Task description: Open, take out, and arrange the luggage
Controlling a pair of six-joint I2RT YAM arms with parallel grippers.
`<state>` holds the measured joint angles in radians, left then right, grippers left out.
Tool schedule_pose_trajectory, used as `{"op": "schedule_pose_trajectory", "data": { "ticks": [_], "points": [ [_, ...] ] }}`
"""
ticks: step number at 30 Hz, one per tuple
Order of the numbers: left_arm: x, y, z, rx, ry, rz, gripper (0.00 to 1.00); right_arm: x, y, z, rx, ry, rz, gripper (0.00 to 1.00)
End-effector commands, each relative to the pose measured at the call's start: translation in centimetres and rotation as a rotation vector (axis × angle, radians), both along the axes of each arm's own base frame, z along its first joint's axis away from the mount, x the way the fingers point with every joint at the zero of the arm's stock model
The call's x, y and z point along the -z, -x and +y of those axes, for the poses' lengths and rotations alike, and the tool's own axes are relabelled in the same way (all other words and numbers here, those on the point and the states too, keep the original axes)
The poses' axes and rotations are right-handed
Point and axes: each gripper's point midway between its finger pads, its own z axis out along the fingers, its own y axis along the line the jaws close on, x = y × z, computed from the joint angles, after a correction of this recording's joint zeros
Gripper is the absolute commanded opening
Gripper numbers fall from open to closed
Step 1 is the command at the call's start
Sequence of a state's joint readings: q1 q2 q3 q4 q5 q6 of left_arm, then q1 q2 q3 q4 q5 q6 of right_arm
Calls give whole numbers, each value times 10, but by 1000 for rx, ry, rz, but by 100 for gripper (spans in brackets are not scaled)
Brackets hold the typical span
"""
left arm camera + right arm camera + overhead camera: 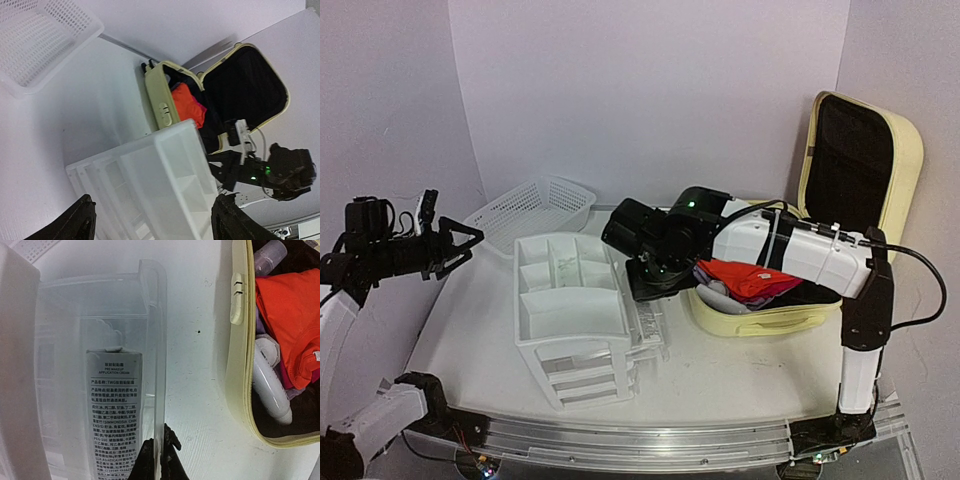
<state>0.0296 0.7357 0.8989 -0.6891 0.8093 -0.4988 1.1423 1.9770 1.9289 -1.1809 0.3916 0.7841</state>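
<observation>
Currently the luggage [760, 322] is seen lying open on the right side of the bench [740, 380]. Its lid is stood up toward the back wall with the black lining exposed. An orange-red garment [290, 315] is piled on top inside the base, and a white bottle [270, 385] is tucked partly under it. The white drawer organizer [570, 315] is placed just left of the luggage, near but not touching. A clear drawer [100, 315] is pulled out from the organizer's side that faces the luggage. A labelled cream tube [114, 405] is laid flat in that drawer. The right fingers [151, 460] are almost closed, and the drawer's thin right wall appears pinched between them. The left fingers [80, 222] are spread wide with nothing held, raised above the bench's left edge and pointed toward the organizer. A white mesh basket [535, 208] is set at the back left, apart from the organizer.
</observation>
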Motion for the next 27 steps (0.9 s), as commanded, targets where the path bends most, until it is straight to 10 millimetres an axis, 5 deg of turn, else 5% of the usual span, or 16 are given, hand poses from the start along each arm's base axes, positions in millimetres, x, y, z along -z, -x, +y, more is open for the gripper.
{"op": "schedule_pose_trajectory", "data": {
  "ticks": [1, 4, 18, 27],
  "points": [
    [-38, 16, -7, -46, 107, -20, 83, -33, -17, 4, 15, -31, -125, 0],
    [-39, 23, -13, -57, 77, -32, 85, -31, -17, 6, 15, -37, -120, 0],
    [30, 42, -89, 9, -361, 97, 73, -31, -18, 7, 10, -42, -126, 0],
    [57, 25, -83, -51, -561, 102, 50, -39, -18, -12, 25, -20, -161, 0]
  ]
}}
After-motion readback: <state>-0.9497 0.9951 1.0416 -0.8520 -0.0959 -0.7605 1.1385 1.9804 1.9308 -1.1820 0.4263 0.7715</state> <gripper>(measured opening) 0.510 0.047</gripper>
